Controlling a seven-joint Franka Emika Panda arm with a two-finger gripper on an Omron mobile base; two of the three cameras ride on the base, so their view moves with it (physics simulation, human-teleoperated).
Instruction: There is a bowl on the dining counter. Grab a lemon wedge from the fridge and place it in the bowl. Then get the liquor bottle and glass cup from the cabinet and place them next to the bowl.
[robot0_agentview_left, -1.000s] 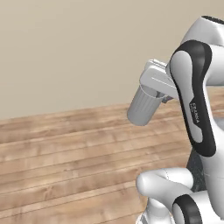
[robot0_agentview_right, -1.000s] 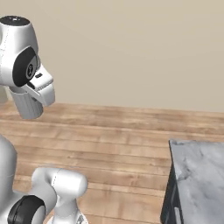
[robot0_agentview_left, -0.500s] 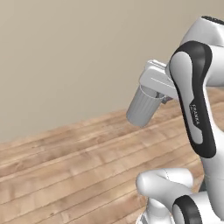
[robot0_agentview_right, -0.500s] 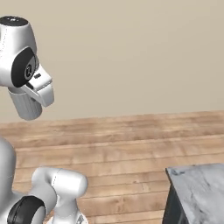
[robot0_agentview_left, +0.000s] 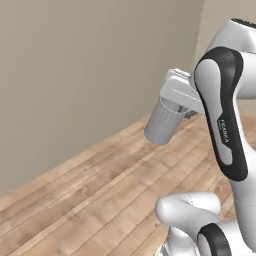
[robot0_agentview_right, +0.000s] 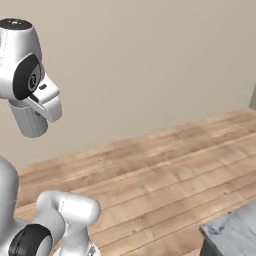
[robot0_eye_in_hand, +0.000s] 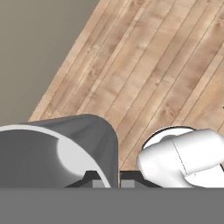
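"FRANKA" reads down my white arm (robot0_agentview_left: 225, 130). My gripper (robot0_eye_in_hand: 114, 181) pinches the rim of the plain grey opaque cylindrical glass cup (robot0_agentview_left: 162, 121), tilted, base lowest, above the wood floor (robot0_agentview_right: 165, 175).

Open wooden floor (robot0_agentview_right: 165, 175) ahead; bare beige walls (robot0_agentview_left: 75, 75) beyond; marble counter corner (robot0_agentview_right: 235, 232) low right.

One glass cup (robot0_agentview_left: 163, 121), one marble-topped desk corner (robot0_agentview_right: 235, 231), one wooden floor (robot0_agentview_left: 100, 200), two beige walls (robot0_agentview_right: 150, 60).
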